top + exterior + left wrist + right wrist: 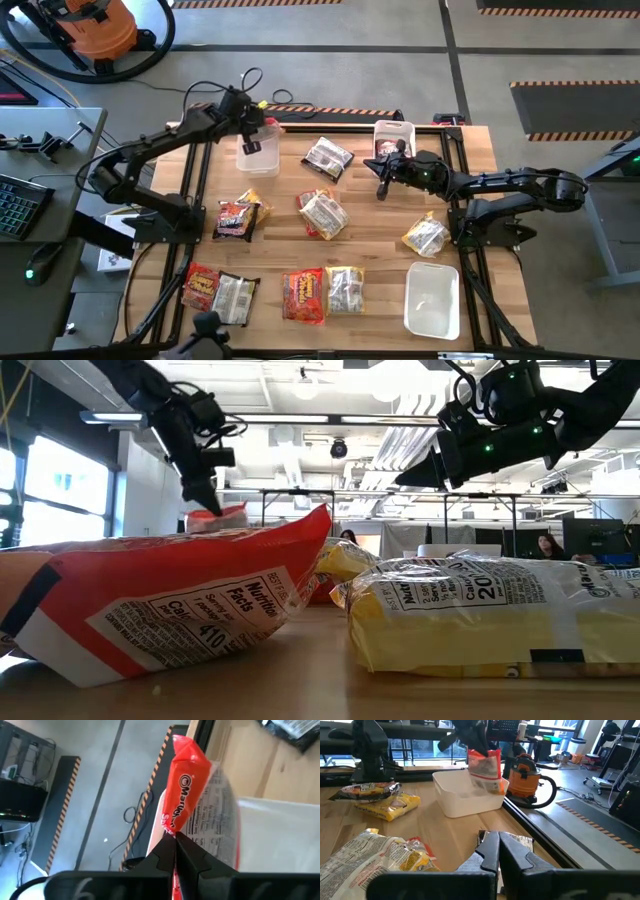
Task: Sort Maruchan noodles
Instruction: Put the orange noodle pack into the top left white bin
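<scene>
My left gripper (250,128) hangs over the white bin (257,157) at the table's far left, shut on a red-orange Maruchan packet (187,785). My right gripper (381,192) hovers shut and empty above the wood, just near of the second white bin (393,132) at the far edge, which holds a dark packet. Loose packets lie flat on the table: a dark brown-silver one (328,157), yellow-white ones (322,213) (425,237) (345,288), and red-orange ones (303,295) (202,287). My left gripper pinches the red-orange packet between its two fingers at one end edge (172,822), coming from above and pointing down. The packet (485,767) hangs below the fingers, lifted clear of the table. Its lower end reaches down to the rim of the far-left bin (465,800).
A third white bin (432,297) sits at the near right corner. A dark-red packet (237,217) and a silver one (235,297) lie on the left side. Bare wood shows in the middle right (380,235). An orange shop vacuum (527,780) stands beyond the table.
</scene>
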You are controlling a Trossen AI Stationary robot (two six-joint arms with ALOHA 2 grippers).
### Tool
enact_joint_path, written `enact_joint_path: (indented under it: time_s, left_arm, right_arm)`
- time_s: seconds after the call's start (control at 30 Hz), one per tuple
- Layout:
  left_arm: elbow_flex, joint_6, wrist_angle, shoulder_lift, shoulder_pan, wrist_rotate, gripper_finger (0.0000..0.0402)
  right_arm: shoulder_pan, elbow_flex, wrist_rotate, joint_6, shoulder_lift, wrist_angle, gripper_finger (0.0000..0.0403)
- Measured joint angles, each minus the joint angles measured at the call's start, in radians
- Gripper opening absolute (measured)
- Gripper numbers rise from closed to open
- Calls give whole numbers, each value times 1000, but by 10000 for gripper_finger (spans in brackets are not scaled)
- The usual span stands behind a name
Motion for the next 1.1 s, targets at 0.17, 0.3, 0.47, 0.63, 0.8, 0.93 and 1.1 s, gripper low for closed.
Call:
enact_joint_path:
  time_s: [0.17,0.3,0.47,0.63,0.8,0.93,1.1]
  left_arm:
    - [-33,34,39,0,25,0,0]
    - [-33,48,57,0,26,-50,0]
    - [-33,75,63,0,12,-111,0]
    - [-33,77,62,0,-6,-177,0]
    - [-33,48,41,0,-6,-237,0]
    - [-33,42,20,0,-6,-275,0]
    - [-33,42,20,0,-11,-312,0]
  right_arm:
    - [0,0,0,0,0,0,0]
    - [0,0,0,0,0,0,0]
    - [0,0,0,0,0,0,0]
    - [0,0,0,0,0,1,0]
    - [0,0,0,0,0,1,0]
    - [0,0,0,0,0,1,0]
    - [0,0,0,0,0,1,0]
